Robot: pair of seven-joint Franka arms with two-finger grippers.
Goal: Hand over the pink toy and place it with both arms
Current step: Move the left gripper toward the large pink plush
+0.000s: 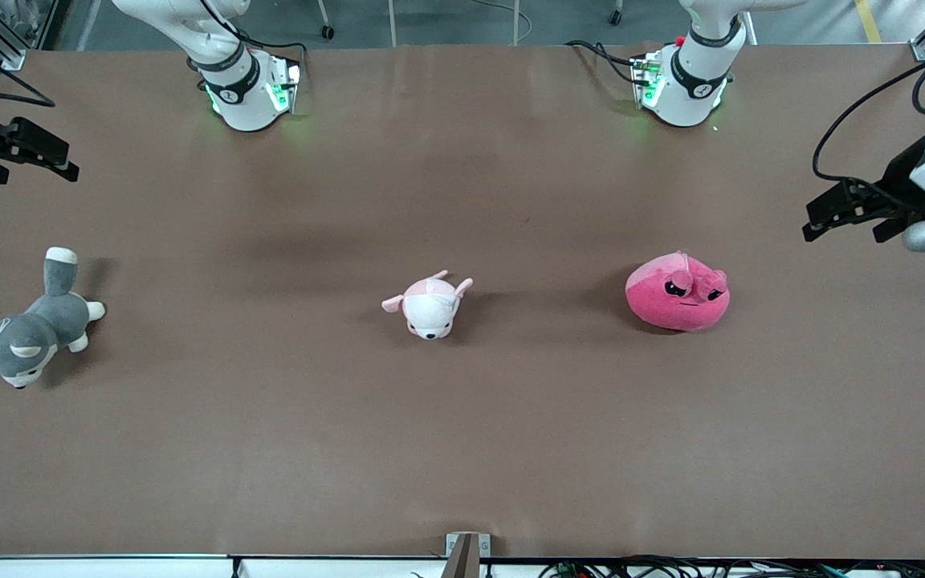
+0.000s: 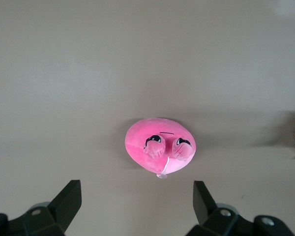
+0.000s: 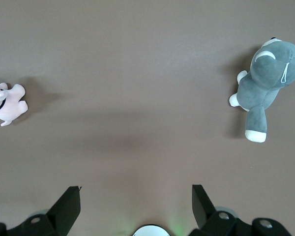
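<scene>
Pink toy (image 1: 678, 294): lay on table (image 1: 462, 433), untouched.
Left pincer (image 1: 846, 218): hovered beside the toy, spread wide, empty.
Right pincer (image 1: 33, 159): waited over the table's right-arm end, spread wide, empty.

The pink toy (image 1: 678, 295) is hot pink, with black eyes and a thin dark line for the mouth. The puppy plush (image 1: 429, 305) is pale pink and white with a small black nose. The husky plush (image 1: 29, 333) is grey with white paws, tail tip and ear insides. The table (image 1: 462, 449) is plain brown. Both grippers, left gripper (image 2: 136, 206) and right gripper (image 3: 136, 204), have black fingers.
</scene>
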